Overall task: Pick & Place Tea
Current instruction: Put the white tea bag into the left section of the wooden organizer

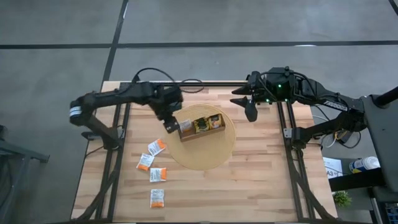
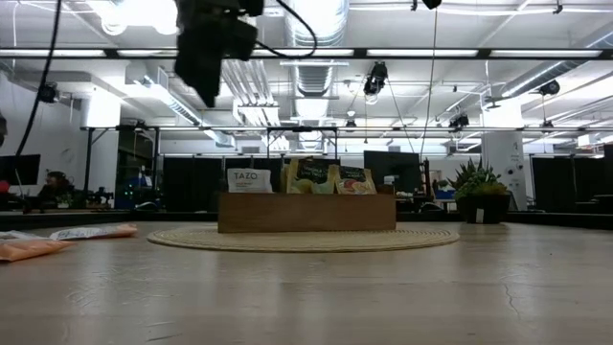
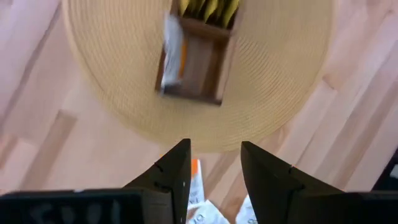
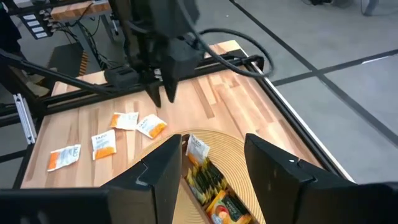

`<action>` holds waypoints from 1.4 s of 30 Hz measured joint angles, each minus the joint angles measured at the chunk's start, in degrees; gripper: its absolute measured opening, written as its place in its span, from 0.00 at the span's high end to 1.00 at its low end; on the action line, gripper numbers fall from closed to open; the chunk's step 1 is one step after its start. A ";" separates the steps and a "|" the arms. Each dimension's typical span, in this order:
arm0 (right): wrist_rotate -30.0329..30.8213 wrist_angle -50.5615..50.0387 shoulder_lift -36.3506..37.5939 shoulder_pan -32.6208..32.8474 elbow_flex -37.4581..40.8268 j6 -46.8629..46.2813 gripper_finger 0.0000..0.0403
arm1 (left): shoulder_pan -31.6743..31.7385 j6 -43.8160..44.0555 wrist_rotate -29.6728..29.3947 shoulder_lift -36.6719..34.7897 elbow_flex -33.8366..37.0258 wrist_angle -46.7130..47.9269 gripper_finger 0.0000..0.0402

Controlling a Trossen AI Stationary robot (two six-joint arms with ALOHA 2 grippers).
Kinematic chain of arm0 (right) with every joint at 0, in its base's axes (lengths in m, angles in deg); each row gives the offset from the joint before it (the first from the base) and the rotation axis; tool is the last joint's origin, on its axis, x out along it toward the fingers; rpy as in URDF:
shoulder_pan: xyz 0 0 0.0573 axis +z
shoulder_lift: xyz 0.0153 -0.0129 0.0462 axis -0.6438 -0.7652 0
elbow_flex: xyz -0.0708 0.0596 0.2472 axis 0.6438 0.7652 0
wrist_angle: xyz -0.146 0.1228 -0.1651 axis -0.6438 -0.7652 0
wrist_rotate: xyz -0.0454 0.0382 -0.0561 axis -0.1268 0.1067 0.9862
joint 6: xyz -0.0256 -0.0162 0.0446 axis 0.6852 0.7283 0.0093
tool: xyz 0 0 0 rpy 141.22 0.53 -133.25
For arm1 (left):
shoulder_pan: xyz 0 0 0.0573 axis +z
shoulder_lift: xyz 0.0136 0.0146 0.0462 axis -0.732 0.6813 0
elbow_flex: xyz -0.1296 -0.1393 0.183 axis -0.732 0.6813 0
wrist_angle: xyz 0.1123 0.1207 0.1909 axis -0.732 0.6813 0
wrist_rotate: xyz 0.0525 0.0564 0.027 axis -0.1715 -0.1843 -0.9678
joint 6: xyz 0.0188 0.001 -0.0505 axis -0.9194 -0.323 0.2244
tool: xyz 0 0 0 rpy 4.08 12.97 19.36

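A brown wooden tray (image 1: 202, 128) stands on a round woven mat (image 1: 205, 149). Tea sachets stand upright in it: a white one (image 2: 249, 180) in the left compartment, green ones (image 2: 311, 177) in the middle, orange ones (image 2: 356, 180) at the right. Several more white-and-orange sachets (image 1: 157, 147) (image 1: 158, 175) lie flat on the table near the left. My left gripper (image 3: 214, 165) hangs open above the mat's left rim, just short of the tray's left end, pointing down, with nothing between its fingers. My right gripper (image 4: 211, 168) is open, high over the mat's far right.
The wooden table (image 1: 261, 180) has black rails along its left and right sides (image 1: 292, 155). Bare wood lies in front of and to the right of the mat. The loose sachets are spread from beside the mat toward the near left corner (image 1: 157, 198).
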State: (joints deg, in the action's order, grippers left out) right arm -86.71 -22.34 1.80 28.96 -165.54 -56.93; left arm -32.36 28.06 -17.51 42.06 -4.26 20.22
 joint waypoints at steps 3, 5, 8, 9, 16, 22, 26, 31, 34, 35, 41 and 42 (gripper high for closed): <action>0.01 -0.05 0.00 0.00 0.00 0.00 0.58 | -1.52 6.22 -1.02 -4.58 5.49 -0.46 0.67; -0.01 -0.01 0.00 0.00 0.00 0.00 0.58 | -2.93 11.13 -1.04 -7.70 9.33 -0.85 0.67; 0.01 -0.03 0.00 0.00 0.00 0.00 0.58 | -5.48 18.28 -1.12 -11.98 14.83 -1.24 0.67; 0.01 -0.01 0.00 -0.02 0.00 -0.02 0.58 | -6.38 21.11 -1.34 -13.21 16.49 -1.22 0.67; 0.03 0.00 0.00 0.00 0.00 -1.38 0.58 | -11.45 44.85 -4.08 -19.64 25.47 -1.29 0.67; 0.03 0.01 0.00 0.00 0.00 -1.77 0.58 | -14.54 59.12 -7.97 -21.76 29.61 -1.83 0.67; 0.03 0.01 0.00 0.00 0.02 -2.05 0.58 | -16.71 65.38 -8.71 -21.76 32.30 -2.00 0.67; 0.04 0.01 -0.02 0.00 0.02 -2.36 0.58 | -19.49 69.15 -9.00 -21.75 36.44 -8.59 0.67; 0.03 0.00 -0.02 0.00 0.02 -2.38 0.58 | -20.56 69.68 -9.02 -21.75 38.80 -13.78 0.67; 0.05 -0.01 -0.02 0.00 0.02 -2.38 0.58 | -20.83 69.95 -9.02 -21.73 39.51 -14.54 0.67; 0.05 -0.03 -0.04 0.00 0.04 -2.19 0.58 | -21.55 72.86 -7.02 -21.73 42.37 -15.44 0.67; 0.04 -0.03 -0.04 0.00 0.04 -2.06 0.58 | -21.64 73.30 -7.01 -21.73 42.64 -15.57 0.67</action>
State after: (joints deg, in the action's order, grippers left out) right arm -86.66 -22.37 1.76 28.96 -165.49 -58.99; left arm -54.00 101.37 -24.52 20.33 38.37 4.65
